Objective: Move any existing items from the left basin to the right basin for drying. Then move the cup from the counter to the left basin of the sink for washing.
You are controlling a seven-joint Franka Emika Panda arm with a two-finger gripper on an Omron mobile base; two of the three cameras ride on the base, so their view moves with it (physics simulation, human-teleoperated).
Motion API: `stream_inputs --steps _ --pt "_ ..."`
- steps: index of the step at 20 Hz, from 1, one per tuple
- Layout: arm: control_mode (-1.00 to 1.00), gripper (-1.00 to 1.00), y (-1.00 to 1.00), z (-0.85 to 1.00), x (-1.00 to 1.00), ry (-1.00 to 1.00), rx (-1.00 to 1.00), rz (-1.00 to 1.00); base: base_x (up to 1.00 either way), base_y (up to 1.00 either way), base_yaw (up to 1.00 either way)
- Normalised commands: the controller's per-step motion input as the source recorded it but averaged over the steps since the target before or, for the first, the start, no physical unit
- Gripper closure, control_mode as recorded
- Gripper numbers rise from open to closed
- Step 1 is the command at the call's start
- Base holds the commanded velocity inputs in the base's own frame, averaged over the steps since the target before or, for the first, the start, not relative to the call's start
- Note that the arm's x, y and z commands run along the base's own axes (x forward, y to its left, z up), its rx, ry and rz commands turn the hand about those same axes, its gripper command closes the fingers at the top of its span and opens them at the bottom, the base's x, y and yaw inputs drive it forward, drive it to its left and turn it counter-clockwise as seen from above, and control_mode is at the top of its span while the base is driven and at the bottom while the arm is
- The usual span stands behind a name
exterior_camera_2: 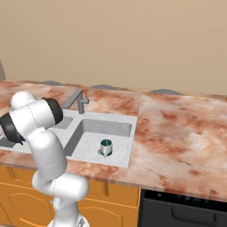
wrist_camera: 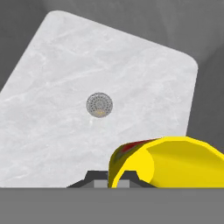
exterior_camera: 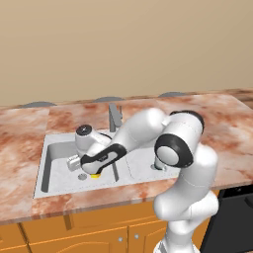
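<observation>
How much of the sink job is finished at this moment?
Done: the mug stands in the right basin. In hand: the pincer holds the yellow cup low over the left basin, near its drain. Left: setting the cup down and releasing it.

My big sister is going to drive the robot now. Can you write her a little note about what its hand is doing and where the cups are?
Gripper: low inside the left basin, shut on the yellow cup; in the hand view the cup sits at the fingers, above the basin floor near the round drain.
Mug: the silvery, teal-lined one stands upright in the right basin.
Done: mug moved across for drying; yellow cup brought off the counter into the left basin.
Left: set the cup down on the basin floor, open the gripper, lift the arm out of the sink.
</observation>
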Motion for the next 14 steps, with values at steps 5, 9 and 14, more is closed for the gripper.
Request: stream_inputs --steps 5,9,14 --pt "-1.0 1.0 0.07 -0.26 0.13 0.0 0.0 0.01 0.0 0.0 0.0" --pt "-1.0 1.0 0.05 -0.22 0.11 0.0 0.0 0.02 0.0 0.0 0.0" --pt "-1.0 1.0 0.05 -0.19 0.11 0.0 0.0 0.03 0.0 0.0 0.0"
